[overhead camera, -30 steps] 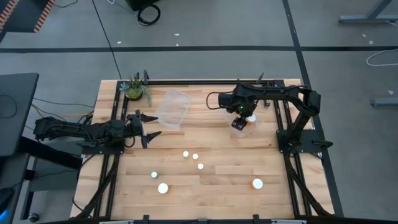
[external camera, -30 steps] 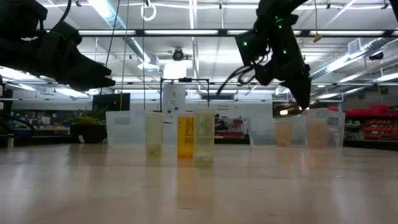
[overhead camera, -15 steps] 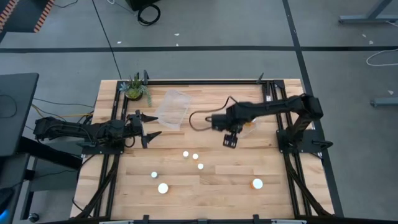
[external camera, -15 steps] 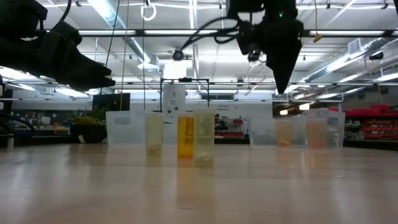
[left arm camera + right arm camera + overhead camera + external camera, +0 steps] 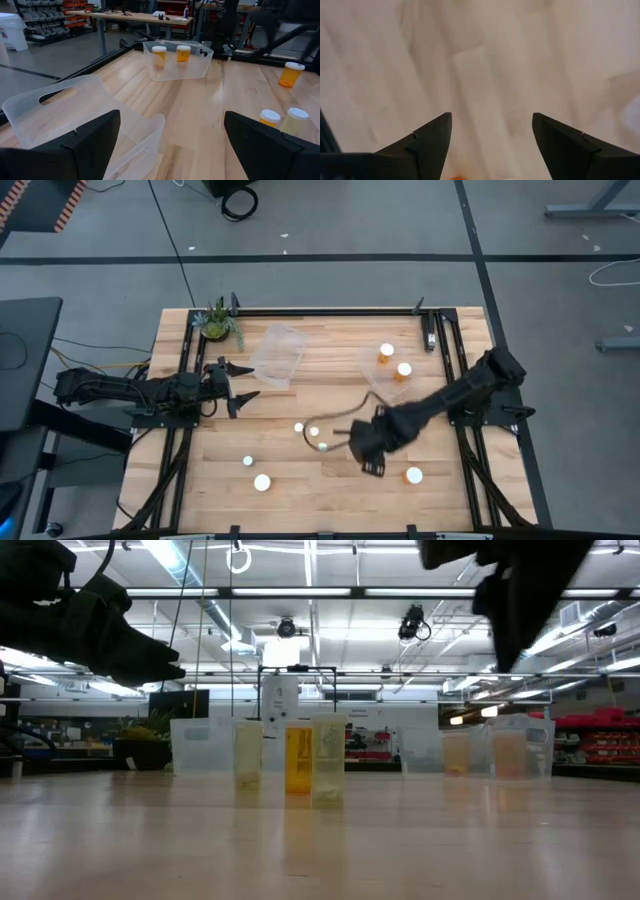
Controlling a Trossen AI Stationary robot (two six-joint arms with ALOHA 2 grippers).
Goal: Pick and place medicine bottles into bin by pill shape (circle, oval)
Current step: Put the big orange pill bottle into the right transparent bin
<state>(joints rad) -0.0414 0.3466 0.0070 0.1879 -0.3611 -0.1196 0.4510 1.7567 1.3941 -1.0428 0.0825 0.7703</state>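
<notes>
The right tool [image 5: 372, 467] hangs over the front part of the bench [image 5: 300, 500] with its jaws spread and nothing between them; its wrist view shows bare wood between the two dark fingers [image 5: 427, 140]. Just to the right of that tool stands an orange bottle [image 5: 413, 475] with a white cap. To the tool's left, three small white-capped bottles [image 5: 313, 432] stand in a loose cluster, and farther left, two more bottles [image 5: 261, 482] stand near the front edge. Behind the tool, toward the far side of the bench, a clear bin [image 5: 388, 370] holds two orange bottles [image 5: 386, 352], both upright. To the left of that bin lies a second clear bin [image 5: 278, 355], tilted, and a small green potted plant [image 5: 217, 322] sits at the far left corner. The left tool [image 5: 240, 383] waits at the bench's left side beside the tilted bin, jaws wide apart and holding nothing; its wrist view looks past that bin's handle [image 5: 65, 92] toward the bin with the two bottles [image 5: 177, 61].
</notes>
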